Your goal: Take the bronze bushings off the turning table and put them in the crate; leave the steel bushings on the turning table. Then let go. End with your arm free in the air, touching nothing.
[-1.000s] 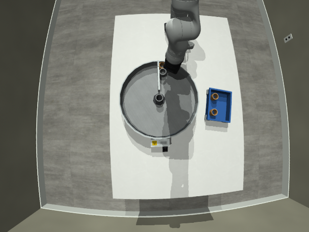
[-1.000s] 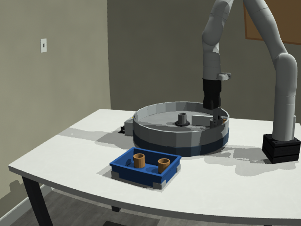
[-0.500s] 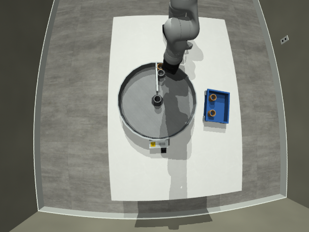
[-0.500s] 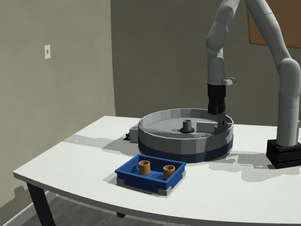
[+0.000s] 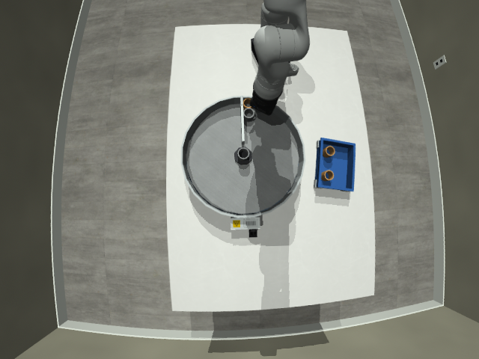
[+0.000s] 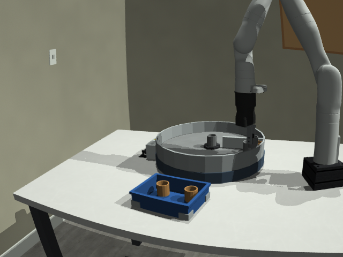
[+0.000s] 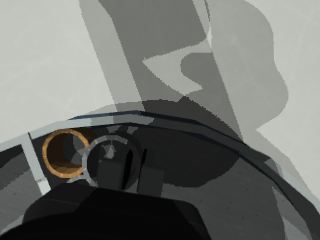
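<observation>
The round grey turning table (image 5: pixel 187 154) (image 6: pixel 193 163) stands mid-table with a hub (image 5: pixel 243 154) (image 6: pixel 211 139) and a radial bar (image 5: pixel 242 123) (image 6: pixel 232 141). At its far rim, right of the bar, a steel bushing (image 5: pixel 249 114) (image 6: pixel 246 145) (image 7: pixel 95 155) stands beside a bronze bushing (image 5: pixel 246 102) (image 6: pixel 259 142) (image 7: pixel 62 152). My gripper (image 6: pixel 251 138) (image 7: pixel 137 162) is down at the steel bushing. One finger is inside it, the other outside, shut on its wall. The blue crate (image 5: pixel 349 166) (image 6: pixel 155 203) holds two upright bronze bushings (image 5: pixel 328 151) (image 5: pixel 328 176) (image 6: pixel 162 188) (image 6: pixel 191 193).
The crate sits on the white table to the right of the turning table. A small control box (image 5: pixel 245 223) is fixed at the table's near rim. The arm's black base (image 6: pixel 322 172) stands behind the turning table.
</observation>
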Controlling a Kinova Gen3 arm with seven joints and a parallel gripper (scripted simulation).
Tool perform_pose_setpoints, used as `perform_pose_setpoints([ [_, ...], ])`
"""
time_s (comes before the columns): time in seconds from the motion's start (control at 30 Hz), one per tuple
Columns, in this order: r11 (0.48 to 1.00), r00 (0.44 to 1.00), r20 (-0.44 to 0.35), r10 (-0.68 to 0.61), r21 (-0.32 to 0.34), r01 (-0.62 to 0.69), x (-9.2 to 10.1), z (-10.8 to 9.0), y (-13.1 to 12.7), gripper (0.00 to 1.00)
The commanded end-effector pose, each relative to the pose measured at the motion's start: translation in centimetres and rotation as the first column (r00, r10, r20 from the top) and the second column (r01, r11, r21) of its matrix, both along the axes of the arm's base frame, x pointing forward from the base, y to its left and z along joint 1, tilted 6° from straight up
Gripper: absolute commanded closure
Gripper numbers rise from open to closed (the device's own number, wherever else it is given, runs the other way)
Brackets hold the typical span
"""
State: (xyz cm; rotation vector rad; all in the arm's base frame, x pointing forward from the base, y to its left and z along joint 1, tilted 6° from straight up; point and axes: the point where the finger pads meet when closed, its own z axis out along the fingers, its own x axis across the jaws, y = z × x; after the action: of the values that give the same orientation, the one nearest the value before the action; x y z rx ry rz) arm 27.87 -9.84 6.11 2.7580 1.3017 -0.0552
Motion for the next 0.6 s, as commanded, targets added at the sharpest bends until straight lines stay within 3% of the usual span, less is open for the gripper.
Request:
perform_pose_setpoints([
  [0.0,1.0,1.0,0.008,0.0,-0.001,0.0,0.22,0.52,-0.01,1.0],
  [0.57,1.0,1.0,0.008,0.0,-0.001,0.0,0.21,1.26,0.06,1.0],
])
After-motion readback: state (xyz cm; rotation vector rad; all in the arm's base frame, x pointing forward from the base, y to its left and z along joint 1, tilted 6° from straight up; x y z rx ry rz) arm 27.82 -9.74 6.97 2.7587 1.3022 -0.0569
